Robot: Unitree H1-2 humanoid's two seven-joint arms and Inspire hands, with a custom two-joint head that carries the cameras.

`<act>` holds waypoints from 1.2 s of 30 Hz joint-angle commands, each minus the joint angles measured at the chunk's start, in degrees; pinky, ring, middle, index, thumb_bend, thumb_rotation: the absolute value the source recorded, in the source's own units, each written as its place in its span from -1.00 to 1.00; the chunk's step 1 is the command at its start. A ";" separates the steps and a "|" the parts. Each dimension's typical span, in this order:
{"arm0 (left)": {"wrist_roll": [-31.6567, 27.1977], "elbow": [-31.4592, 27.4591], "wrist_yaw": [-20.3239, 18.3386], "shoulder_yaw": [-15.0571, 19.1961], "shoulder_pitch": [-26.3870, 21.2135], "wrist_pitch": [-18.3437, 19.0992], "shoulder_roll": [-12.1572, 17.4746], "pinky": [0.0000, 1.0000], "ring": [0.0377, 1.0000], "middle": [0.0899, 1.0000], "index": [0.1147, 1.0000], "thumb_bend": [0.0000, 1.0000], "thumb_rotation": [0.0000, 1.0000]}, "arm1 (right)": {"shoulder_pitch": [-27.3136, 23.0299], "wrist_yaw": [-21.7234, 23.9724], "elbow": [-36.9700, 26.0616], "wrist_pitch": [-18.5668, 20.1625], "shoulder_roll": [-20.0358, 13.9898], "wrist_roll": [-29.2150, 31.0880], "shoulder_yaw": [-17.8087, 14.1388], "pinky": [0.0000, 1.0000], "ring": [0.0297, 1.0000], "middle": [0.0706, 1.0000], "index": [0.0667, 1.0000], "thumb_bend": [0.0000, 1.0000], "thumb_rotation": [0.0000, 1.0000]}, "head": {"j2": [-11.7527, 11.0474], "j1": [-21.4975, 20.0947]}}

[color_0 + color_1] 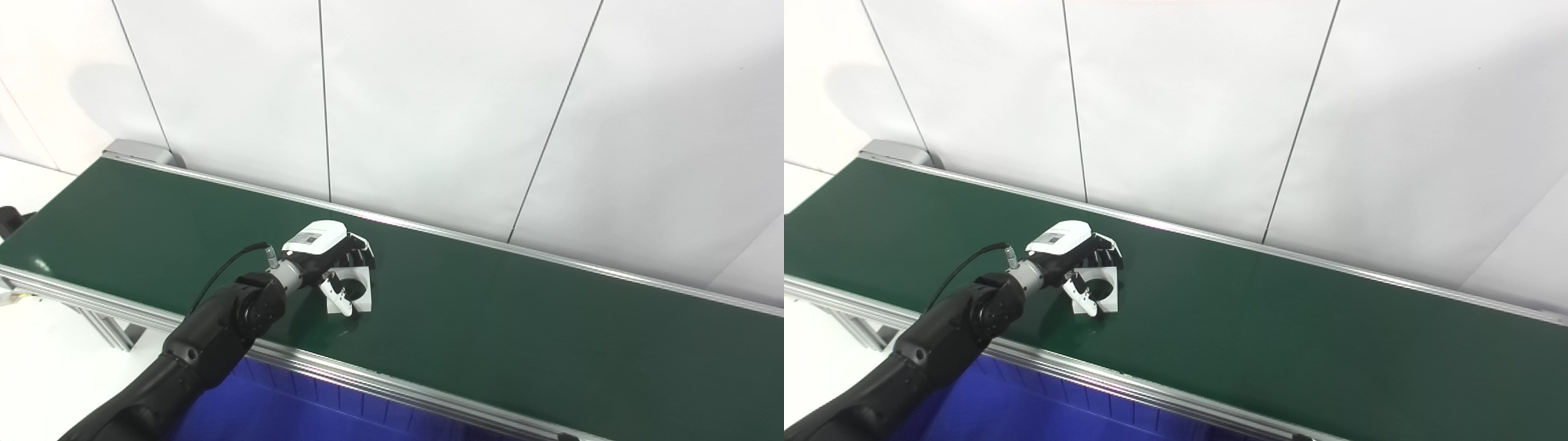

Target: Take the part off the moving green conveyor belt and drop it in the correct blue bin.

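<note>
Your part is a small white square block with a dark round hole through its middle, lying on the green conveyor belt a little nearer the front rail than the back one. It looks like rigid plastic or painted metal, light enough for one hand, with flat smooth faces that may slip if you only pinch the top; you cannot tell its thickness from here. Judge the best hold to be across two opposite side edges, fingers on the far edge and thumb on the near one, keeping clear of the hole. Your left hand is already wrapped around it, dark fingers curled over the far side and the white thumb crossing the near face, but you cannot tell whether it is truly clamped or just closing, since the block seems to rest on the belt. Your right hand is out of view. The blue bin sits just below the front rail, near your forearm, so the carry should be short.
</note>
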 commanded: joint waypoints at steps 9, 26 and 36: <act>-3.00 -4.78 1.62 1.35 1.10 -2.46 1.90 -0.35 -0.30 -0.20 -0.02 -0.02 -1.00 | 0.20 -0.48 -1.99 -3.55 0.14 0.68 -0.24 0.03 0.17 0.33 0.54 0.47 -0.75 | 1.11 -0.77; -20.41 -28.07 -0.46 9.40 18.04 -10.32 0.80 -0.17 -0.21 -0.11 -0.06 -0.01 -1.00 | 1.68 -1.08 -5.54 -3.54 1.06 -0.61 0.02 -0.03 0.08 0.26 0.48 0.50 -0.76 | 7.79 -12.30; -24.86 -34.07 -2.32 9.09 26.11 -15.16 -1.19 -0.19 -0.21 -0.10 -0.07 0.00 -1.00 | 2.35 -0.47 -7.99 -3.22 2.29 -1.27 -0.68 0.05 0.13 0.30 0.50 0.55 -0.68 | 14.06 -17.85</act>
